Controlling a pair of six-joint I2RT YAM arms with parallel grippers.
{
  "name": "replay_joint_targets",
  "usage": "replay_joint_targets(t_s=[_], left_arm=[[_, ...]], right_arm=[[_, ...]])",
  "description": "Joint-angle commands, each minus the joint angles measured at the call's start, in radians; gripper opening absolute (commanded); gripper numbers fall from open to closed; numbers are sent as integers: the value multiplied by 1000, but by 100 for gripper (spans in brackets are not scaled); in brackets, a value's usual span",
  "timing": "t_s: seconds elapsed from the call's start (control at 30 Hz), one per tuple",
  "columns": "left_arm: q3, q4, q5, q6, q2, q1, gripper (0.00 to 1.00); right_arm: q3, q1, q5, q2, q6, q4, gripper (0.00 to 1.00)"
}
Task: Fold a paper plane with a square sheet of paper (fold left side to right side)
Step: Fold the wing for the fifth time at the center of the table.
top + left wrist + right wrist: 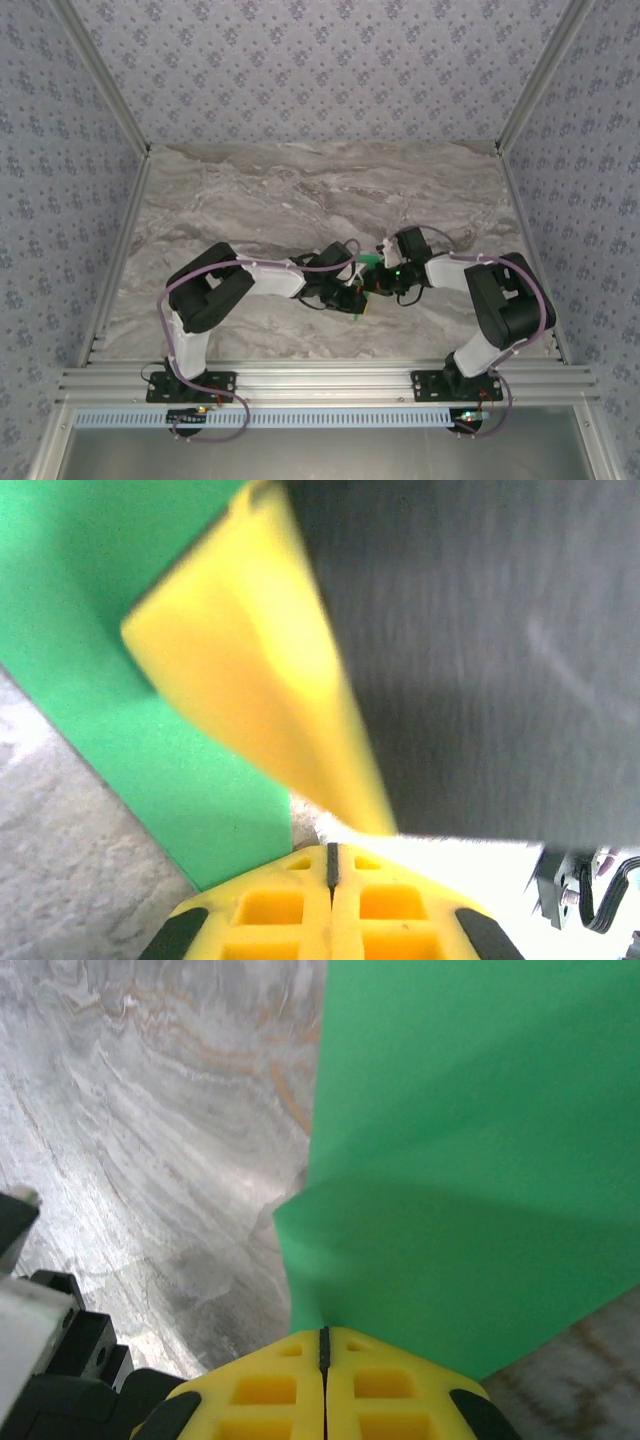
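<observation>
The square sheet of paper [480,1140] is bright green and lies on the marble table, with its near part lifted toward my right gripper [323,1345]. That gripper's yellow jaws are shut on the sheet's near edge. From above, a sliver of the green sheet [370,262] peeks out between the two wrists at mid-table. My left gripper [330,865] is shut, its tips just beside the sheet's corner [150,680] with nothing seen between them. A blurred yellow finger [250,680] of the right gripper crosses close in front of the left wrist camera. From above, the left gripper [361,303] sits just under the right gripper [385,274].
The marble table [300,190] stretches behind the arms, fenced by patterned walls and an aluminium rail [320,380] along the near edge. The right arm's dark body [480,660] looms close to the left wrist. The left arm's black parts [60,1360] sit left of the right gripper.
</observation>
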Motion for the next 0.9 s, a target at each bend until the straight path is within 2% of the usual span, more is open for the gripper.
replay_joint_targets(t_s=[0.0,0.87], left_arm=[[-53,-84,-53,-9,48,0,0],[-71,-61,-42,-14,52,2,0]], right_arm=[[44,-47,81,42,-65,-7,5],[258,-229,43,208,-189,-120,5]])
